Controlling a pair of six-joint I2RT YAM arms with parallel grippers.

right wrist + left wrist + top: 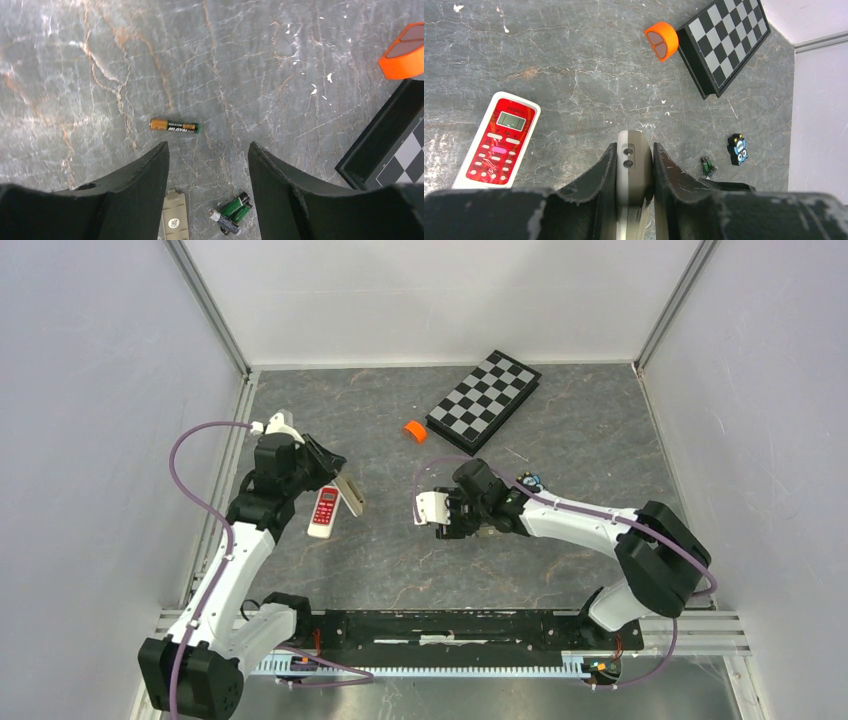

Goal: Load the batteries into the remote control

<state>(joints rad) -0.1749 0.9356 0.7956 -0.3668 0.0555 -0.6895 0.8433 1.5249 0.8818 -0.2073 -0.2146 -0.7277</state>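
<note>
My left gripper (635,152) is shut on a grey-beige remote control (635,167), gripped edge-on above the table; the top view shows the gripper (335,482) and this remote (350,496). A red remote (325,510) lies face up beside it and also shows in the left wrist view (498,142). My right gripper (207,150) is open and empty, hovering over the table. A copper-and-green battery (174,125) lies just beyond its fingertips. Three more batteries (234,211), two of them green, lie between the jaws, next to a beige battery cover (174,220).
A folded chessboard (485,400) lies at the back, with an orange roll (415,430) by its left corner. A blue-and-black gadget (737,149) sits right of the green batteries (707,166). White walls close in the sides and back.
</note>
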